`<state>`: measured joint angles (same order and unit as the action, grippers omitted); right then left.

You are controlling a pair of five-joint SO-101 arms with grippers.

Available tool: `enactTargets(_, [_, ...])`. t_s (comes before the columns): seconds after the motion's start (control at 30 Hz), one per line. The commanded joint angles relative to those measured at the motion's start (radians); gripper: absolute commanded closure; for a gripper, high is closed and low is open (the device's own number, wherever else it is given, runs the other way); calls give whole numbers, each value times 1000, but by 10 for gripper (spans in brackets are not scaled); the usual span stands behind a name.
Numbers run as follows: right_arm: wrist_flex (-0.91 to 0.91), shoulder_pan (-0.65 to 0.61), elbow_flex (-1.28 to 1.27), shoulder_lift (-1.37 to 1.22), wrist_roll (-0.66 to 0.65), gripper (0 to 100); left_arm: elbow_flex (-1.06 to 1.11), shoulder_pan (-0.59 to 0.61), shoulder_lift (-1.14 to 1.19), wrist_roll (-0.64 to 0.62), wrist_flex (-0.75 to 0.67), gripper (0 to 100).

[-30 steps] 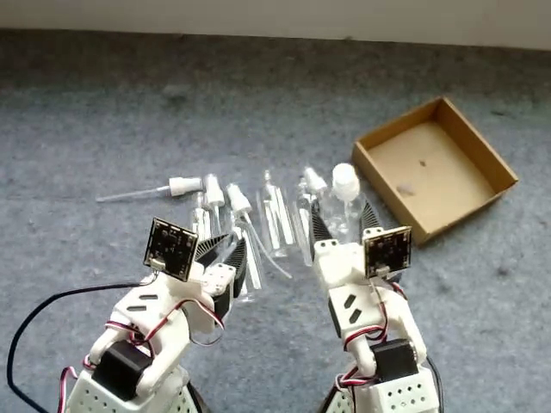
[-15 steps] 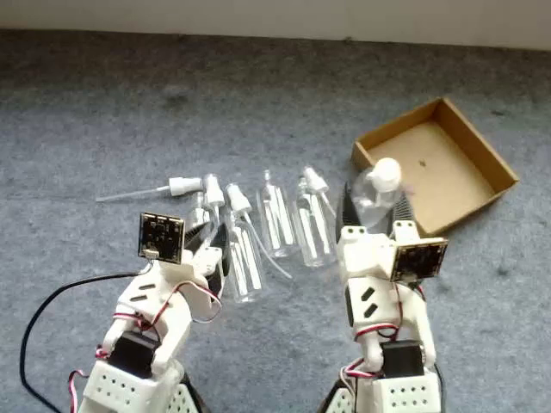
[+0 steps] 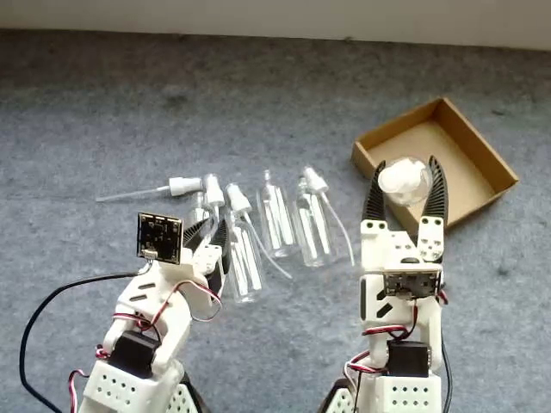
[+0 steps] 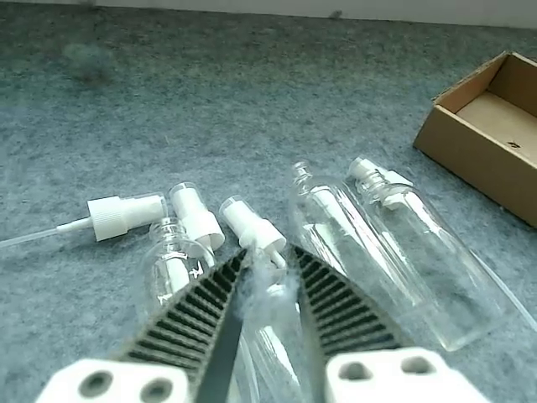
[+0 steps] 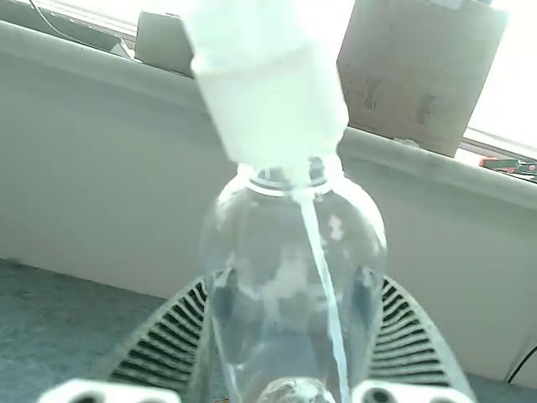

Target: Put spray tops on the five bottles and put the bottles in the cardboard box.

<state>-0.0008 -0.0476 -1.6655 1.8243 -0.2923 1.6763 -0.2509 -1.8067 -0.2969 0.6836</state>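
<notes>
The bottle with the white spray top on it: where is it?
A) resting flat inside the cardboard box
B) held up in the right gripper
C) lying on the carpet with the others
B: the right gripper is shut on the capped bottle. Its fingers hold the bottle upright by the near edge of the cardboard box.

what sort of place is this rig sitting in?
Likely an ordinary indoor room, not a lab bench: grey carpet is the work surface, a pale wall with a daylit windowsill runs behind, and the bottles and cardboard box lie on that carpet.
</notes>
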Motion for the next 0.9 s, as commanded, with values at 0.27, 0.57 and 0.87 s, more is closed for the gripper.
enactTargets(0.27, [-44,84,85,-222,37,847,19,16,-7,-8,-21,962])
enactTargets(0.57, [-312,133,407,-791,38,847,19,16,-7,-8,-21,962])
enactTargets(0.87, [-657,177,441,-1233,32,847,19,15,-5,-8,-21,962])
